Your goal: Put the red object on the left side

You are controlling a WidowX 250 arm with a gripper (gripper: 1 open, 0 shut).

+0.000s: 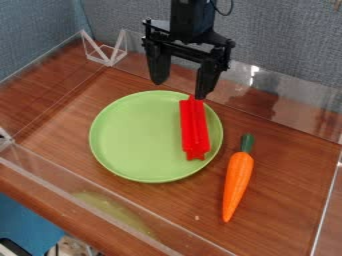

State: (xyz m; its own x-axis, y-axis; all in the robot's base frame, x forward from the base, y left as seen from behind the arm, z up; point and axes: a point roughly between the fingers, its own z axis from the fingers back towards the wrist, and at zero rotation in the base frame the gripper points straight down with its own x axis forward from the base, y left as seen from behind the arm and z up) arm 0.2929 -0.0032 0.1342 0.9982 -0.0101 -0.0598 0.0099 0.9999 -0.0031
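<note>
Below the pincer [189,76], whose fingers stand apart, one red bar [194,127] lies lengthwise toward it on one green plate [127,140], one carrot [237,183] beside.

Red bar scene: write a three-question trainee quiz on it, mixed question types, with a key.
1. True or false: the red bar lies wholly on the wooden table, clear of the green plate.
2. What lies to the right of the plate? A) orange carrot B) spoon C) cup
3. Fill in: the claw hangs above the bar's far end with its jaws ____.

Key: 1 false, the bar rests on the plate's right part. 2 A. 3 open.
</note>
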